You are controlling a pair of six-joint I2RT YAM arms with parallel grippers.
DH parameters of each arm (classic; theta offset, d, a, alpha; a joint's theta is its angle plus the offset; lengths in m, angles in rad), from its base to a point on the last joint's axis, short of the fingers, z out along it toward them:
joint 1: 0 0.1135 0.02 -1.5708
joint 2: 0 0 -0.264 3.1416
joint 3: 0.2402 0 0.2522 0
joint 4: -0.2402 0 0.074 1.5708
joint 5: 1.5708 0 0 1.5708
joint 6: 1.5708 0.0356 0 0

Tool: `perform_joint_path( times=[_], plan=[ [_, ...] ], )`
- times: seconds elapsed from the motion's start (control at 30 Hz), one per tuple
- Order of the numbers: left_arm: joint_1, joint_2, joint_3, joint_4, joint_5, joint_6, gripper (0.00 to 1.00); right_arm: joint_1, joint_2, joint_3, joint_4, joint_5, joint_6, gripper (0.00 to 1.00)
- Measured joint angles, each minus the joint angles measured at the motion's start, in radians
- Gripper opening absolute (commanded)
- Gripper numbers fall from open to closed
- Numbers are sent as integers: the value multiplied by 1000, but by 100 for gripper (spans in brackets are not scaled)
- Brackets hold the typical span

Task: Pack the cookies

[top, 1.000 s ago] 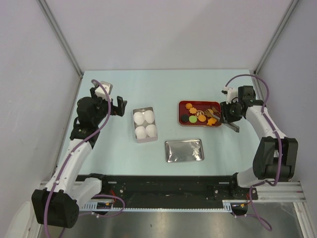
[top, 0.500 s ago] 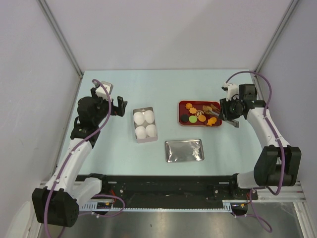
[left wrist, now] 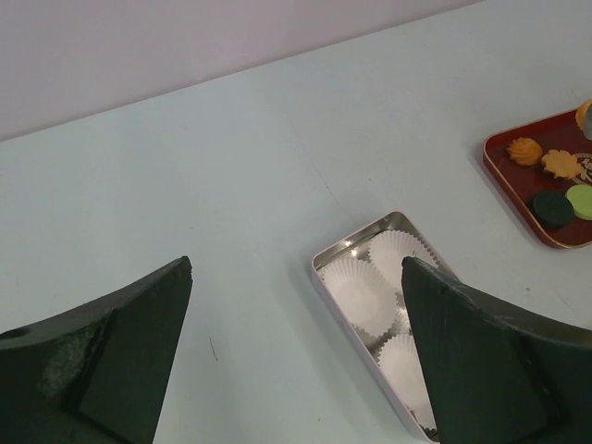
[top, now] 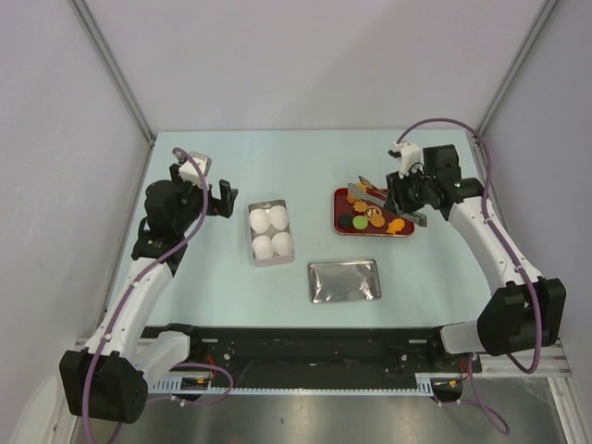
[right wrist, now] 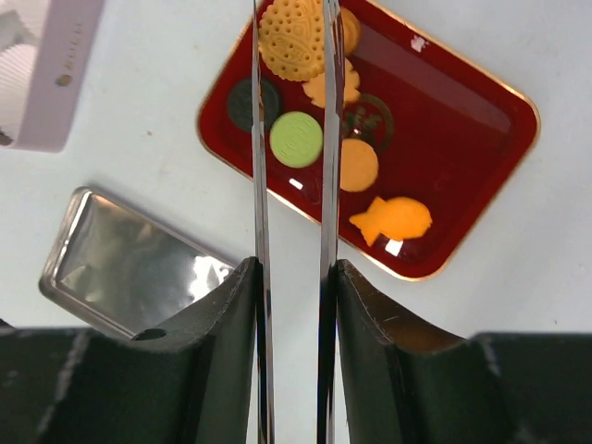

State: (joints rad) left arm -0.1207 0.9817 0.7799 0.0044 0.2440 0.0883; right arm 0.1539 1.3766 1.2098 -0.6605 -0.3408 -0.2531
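Note:
Several cookies (top: 375,219), orange, green and black, lie on a red tray (top: 339,196). My right gripper (top: 361,188) holds long metal tongs. In the right wrist view the gripper (right wrist: 289,14) is shut on the tongs, which hold a round tan cookie (right wrist: 291,46) above the tray (right wrist: 453,111). A green cookie (right wrist: 296,139) and a fish-shaped cookie (right wrist: 393,222) lie below. My left gripper (top: 222,197) is open and empty, left of a tin (top: 271,264) that holds white paper cups. In the left wrist view the gripper (left wrist: 296,268) is open over the table beside the tin (left wrist: 356,328).
A shiny metal lid (top: 344,280) lies flat in front of the tray; it also shows in the right wrist view (right wrist: 129,268). Grey walls close off the table at the back and both sides.
My right arm has swung left from the tray's right end to over its far side, and the tongs now hold the round tan cookie above the tray. The left arm has not moved.

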Motion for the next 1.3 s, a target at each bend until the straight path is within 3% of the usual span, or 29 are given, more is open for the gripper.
perform_joint_path(
  times=[0.37, 0.6, 1.0, 1.3],
  plan=[
    [0, 15, 0, 3, -5, 0, 100, 206, 11, 96, 8, 0, 8, 33],
    [0, 21, 0, 30, -7, 0, 100, 320, 102, 183, 19, 7, -11, 33],
    [0, 21, -7, 50, -39, 11, 100, 408, 307, 320, 35, 7, -31, 33],
    [0, 24, -8, 58, -43, 18, 100, 445, 370, 348, 45, 7, -36, 33]
  ],
)
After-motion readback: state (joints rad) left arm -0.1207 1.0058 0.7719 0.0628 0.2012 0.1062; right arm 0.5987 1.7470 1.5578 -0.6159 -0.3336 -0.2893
